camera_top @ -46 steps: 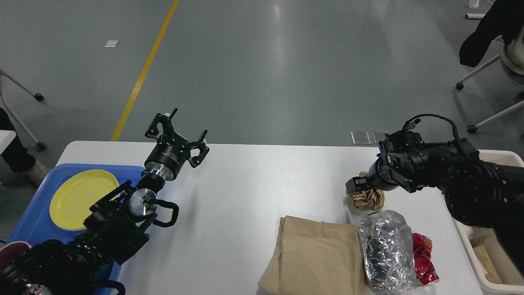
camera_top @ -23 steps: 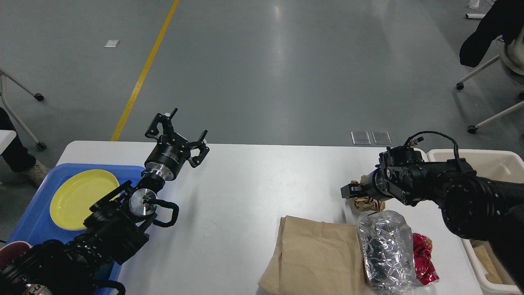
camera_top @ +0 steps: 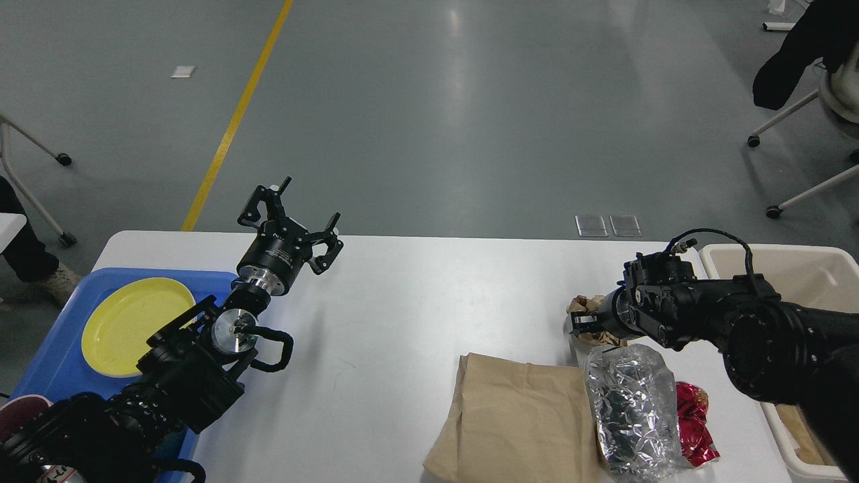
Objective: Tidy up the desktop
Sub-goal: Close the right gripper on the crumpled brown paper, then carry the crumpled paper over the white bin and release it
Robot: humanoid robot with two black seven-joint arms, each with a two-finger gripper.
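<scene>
**A:** What does the desktop (camera_top: 416,302) look like?

**B:** It is big, white and smooth, with round corners. It fills the lower part of the view, and the grey floor is behind it.

**A:** What lies on the desktop?

**B:** Near its front edge, toward the right, is a flat brown paper bag (camera_top: 517,419). Touching the bag's right side is a crinkly silver foil wrapper (camera_top: 631,409). A shiny red wrapper (camera_top: 694,422) peeks out from the right of the silver one. Just behind the silver wrapper sits a crumpled brown paper ball (camera_top: 590,320).

**A:** What about the sides?

**B:** At the desktop's left end is a blue plastic tray (camera_top: 60,349) with a yellow plate (camera_top: 131,325) in it. At the right end is a beige plastic bin (camera_top: 772,258).

**A:** And the robot's hands?

**B:** The left gripper (camera_top: 290,213) is up over the back left part of the desktop, with its fingers spread and nothing between them. The right gripper (camera_top: 582,323) is right at the paper ball. It is dark and small, so I cannot tell if it is pinching the ball.
</scene>
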